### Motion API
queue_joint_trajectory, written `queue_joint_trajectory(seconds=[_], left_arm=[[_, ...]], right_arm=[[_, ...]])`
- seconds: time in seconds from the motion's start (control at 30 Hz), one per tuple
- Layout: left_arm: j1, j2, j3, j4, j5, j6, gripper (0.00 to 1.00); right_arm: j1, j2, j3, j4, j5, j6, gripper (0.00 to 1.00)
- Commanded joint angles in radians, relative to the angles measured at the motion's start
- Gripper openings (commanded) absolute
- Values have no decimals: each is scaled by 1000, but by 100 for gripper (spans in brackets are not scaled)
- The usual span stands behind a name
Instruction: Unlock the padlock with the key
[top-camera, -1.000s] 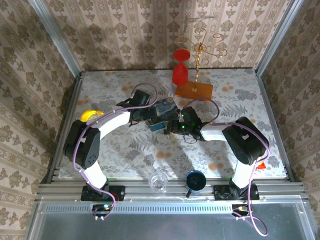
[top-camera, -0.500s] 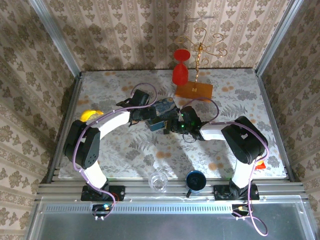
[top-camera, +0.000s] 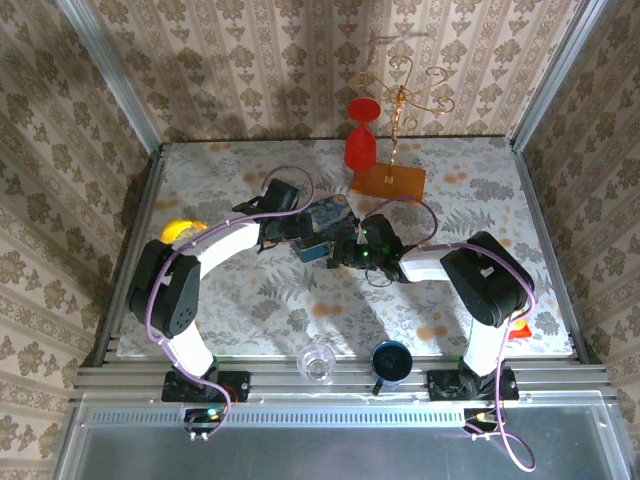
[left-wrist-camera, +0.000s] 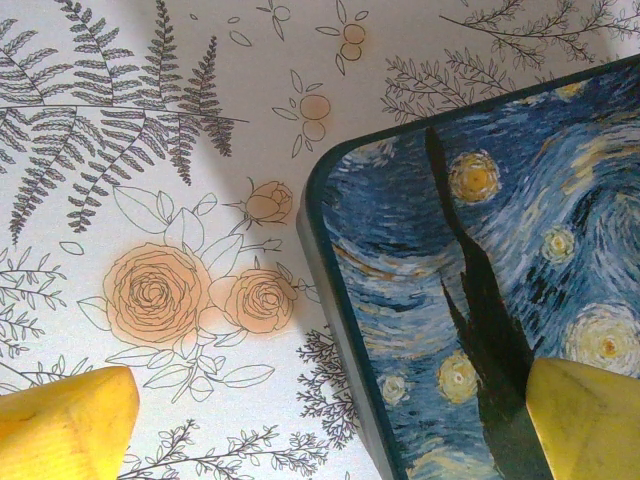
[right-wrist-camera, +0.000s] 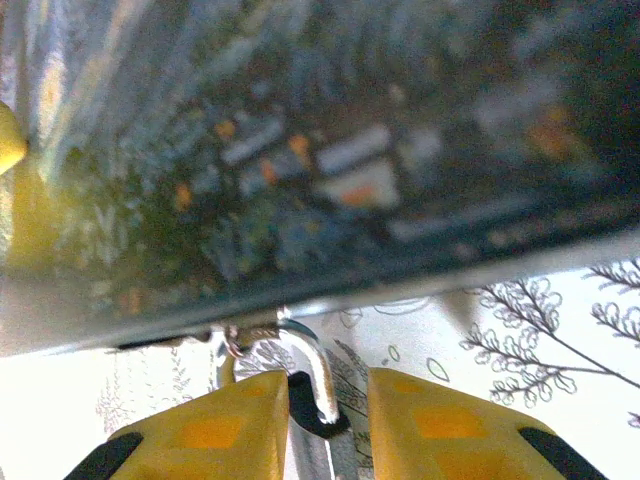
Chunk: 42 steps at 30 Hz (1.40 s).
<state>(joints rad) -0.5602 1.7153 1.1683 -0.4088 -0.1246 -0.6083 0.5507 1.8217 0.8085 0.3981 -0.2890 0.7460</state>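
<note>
Quick update: compared with a second ago, the tin (top-camera: 322, 225) has scooted a touch toward the back of the table and looks more tipped up. The right arm's elbow has swung in a little too. The left arm looks about the same.

The right gripper (right-wrist-camera: 320, 420) has its yellow fingers drawn in close on either side of the padlock (right-wrist-camera: 305, 400), and as far as I can tell it's pinching the little dark body. The silvery shackle (right-wrist-camera: 318, 365) curves up out of it and hooks into a small metal fitting (right-wrist-camera: 232, 338) on the tin's lower edge. So the lock hangs right under the tin, just above the floral tablecloth (left-wrist-camera: 150, 290), about mid-table between the two arms.

The left gripper (left-wrist-camera: 325, 420) is spread wide. One yellow fingertip sits over the tablecloth and the other over the tin's lid, with the lid's rounded corner in between.

On labels, the lid is a Starry Night style print with blue swirls, yellow stars and a dark cypress. The right wrist cam shows pale blocks on the tin's side that could be print, but they're too blurry to read.

Behind all that sit a red goblet (top-camera: 361, 140) and an orange-based gold wire stand (top-camera: 400, 100).
</note>
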Motion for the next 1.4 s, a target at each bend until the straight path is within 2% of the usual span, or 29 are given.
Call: queue_joint_trajectory(seconds=[0.0, 0.73, 1.37], left_arm=[[19, 3, -21, -84, -37, 10, 100], [25, 0, -26, -79, -30, -1, 100], [25, 2, -38, -60, 1, -13, 100]], right_arm=[[0, -3, -33, 22, -6, 22, 27], [26, -12, -60, 44, -22, 41, 28], [33, 43, -21, 85, -44, 56, 28]])
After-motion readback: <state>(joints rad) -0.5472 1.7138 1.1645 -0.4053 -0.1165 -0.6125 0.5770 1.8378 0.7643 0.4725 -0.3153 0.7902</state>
